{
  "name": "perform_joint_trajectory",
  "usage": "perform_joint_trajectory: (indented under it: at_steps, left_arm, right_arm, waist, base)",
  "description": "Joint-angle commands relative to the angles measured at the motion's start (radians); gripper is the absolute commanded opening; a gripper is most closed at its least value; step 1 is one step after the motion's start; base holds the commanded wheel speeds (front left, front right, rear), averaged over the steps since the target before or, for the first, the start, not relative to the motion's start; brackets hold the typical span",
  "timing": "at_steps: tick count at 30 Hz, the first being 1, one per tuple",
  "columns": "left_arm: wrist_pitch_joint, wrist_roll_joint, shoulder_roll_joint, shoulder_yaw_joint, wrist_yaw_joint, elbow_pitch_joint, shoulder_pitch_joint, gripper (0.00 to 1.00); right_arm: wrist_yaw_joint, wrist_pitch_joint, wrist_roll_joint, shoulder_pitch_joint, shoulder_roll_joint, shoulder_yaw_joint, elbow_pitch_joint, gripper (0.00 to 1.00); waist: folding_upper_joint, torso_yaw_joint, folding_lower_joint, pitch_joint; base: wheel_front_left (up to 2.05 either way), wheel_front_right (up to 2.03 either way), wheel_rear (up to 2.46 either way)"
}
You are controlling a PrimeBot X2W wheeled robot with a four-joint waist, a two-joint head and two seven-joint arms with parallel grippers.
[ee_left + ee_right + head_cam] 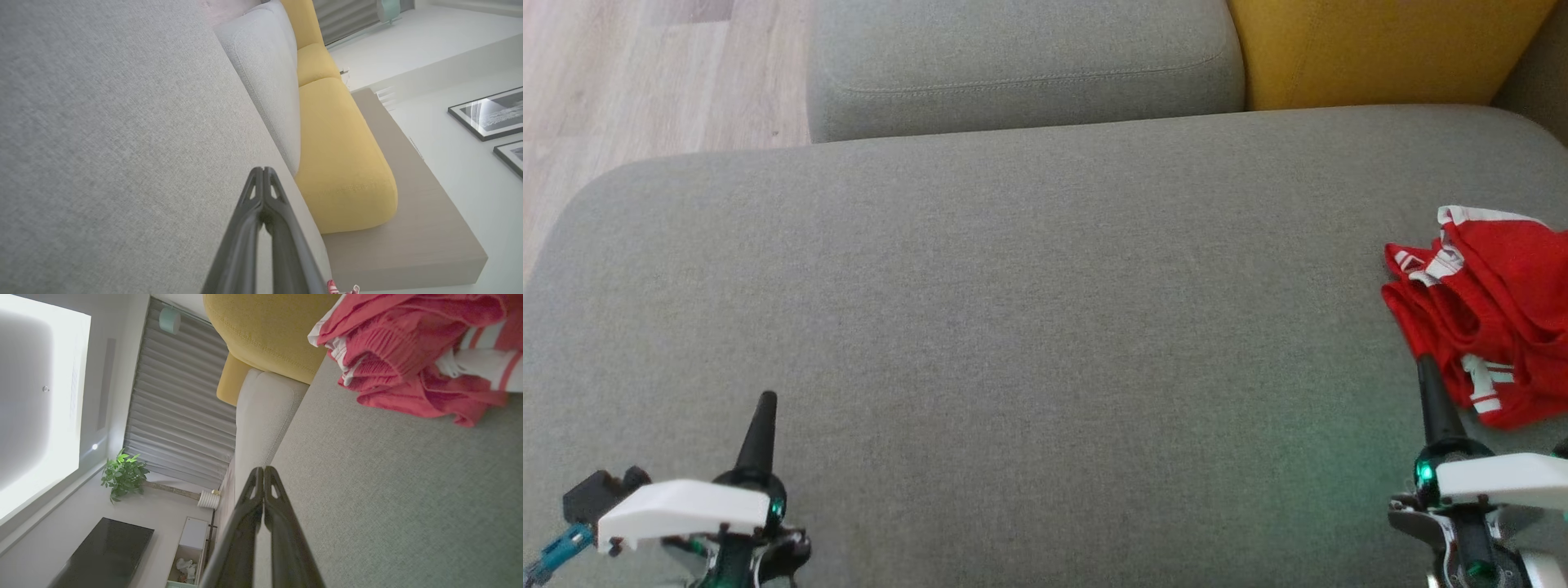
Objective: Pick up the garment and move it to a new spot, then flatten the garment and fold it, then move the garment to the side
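The garment [1490,314] is red with white striped trim and lies loosely folded at the right edge of the grey sofa seat [1029,327]. In the right wrist view the garment [416,355] lies at the upper right, and a small red corner of the garment [333,287] shows in the left wrist view. My right gripper [1427,365] is shut and empty, its tip at the garment's near left edge; contact is unclear. My right gripper [264,470] points along the seat. My left gripper [766,398] is shut and empty at the lower left, its tip [263,170] over bare cushion.
A grey back cushion [1021,65] and a yellow cushion [1380,49] stand behind the seat. Wood floor [645,73] lies past the seat's rounded left corner. A wide bare stretch of seat lies between my grippers.
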Motion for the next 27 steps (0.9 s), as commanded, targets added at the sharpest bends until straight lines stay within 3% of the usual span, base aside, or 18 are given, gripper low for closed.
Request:
perform_joint_trajectory:
  at_steps: [1,27]
  left_arm:
    - [0.007,-0.025,0.005,0.04,-0.009,-0.026,-0.064,0.0]
    - [0.072,-0.307,-0.027,0.116,-0.063,0.002,-0.113,0.0]
  right_arm:
    - [0.005,0.005,0.027,-0.062,-0.002,0.009,-0.025,0.0]
    - [0.007,0.014,0.325,-0.112,0.005,-0.015,0.043,0.0]
  waist:
    - [0.0,0.0,0.0,0.0]
    - [0.0,-0.002,0.0,0.003]
  base:
    - [0.0,0.0,0.0]
    - [0.0,0.0,0.0]
